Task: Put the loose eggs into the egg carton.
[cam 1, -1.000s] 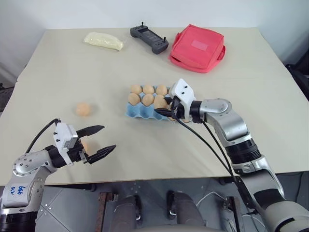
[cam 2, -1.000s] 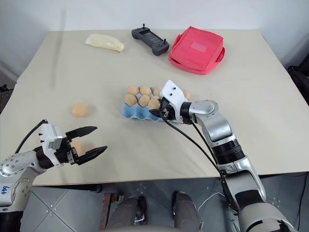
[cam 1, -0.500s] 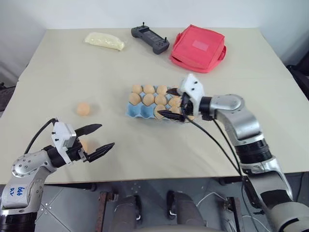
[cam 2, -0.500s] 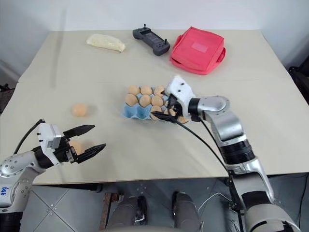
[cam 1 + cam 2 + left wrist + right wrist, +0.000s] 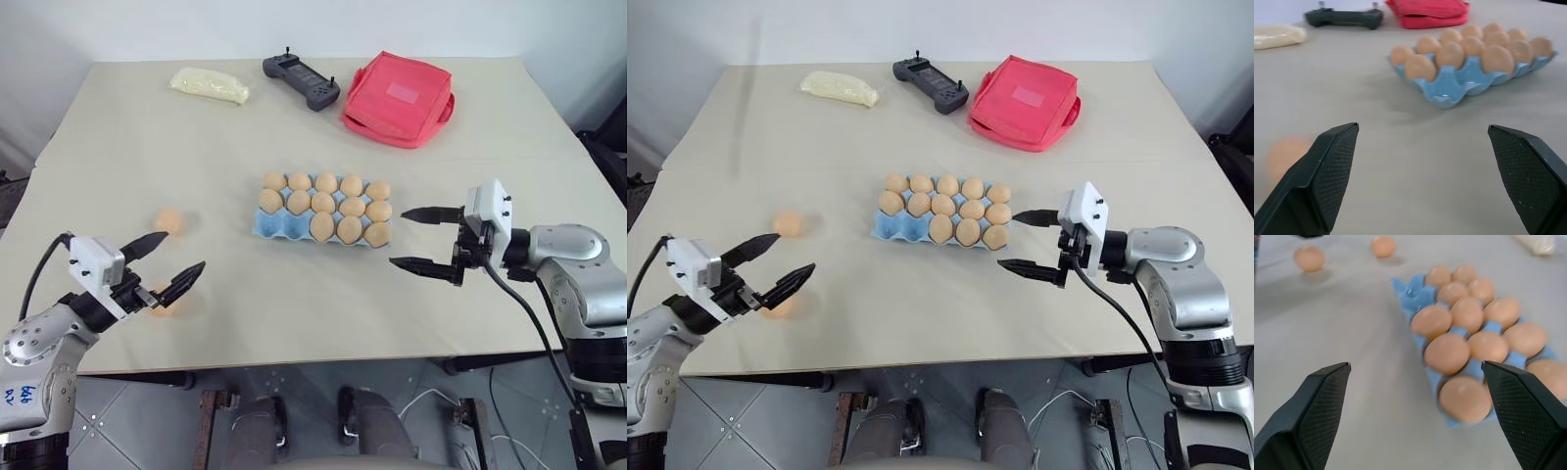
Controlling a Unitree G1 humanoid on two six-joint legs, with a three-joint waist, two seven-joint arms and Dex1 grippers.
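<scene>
While the head views take in the whole desk (image 5: 294, 313), with the egg carton (image 5: 323, 209) at its middle and nearly full, the right wrist view adds two loose eggs (image 5: 1309, 258) beyond the carton's far end. One of them lies on the desk to the carton's left (image 5: 168, 220), the other beside the left gripper's (image 5: 165, 266) spread fingers. Empty and spread wide, the right gripper (image 5: 421, 238) hangs just right of the carton.

egg carton (image 5: 284, 225): light blue, lidless, mid-table, nearly full of tan eggs, looks like two empty cups at its front-left corner | loose eggs: two left out on the table's left side, one (image 5: 168, 219) farther back, one (image 5: 777, 305) closer to the front edge
</scene>
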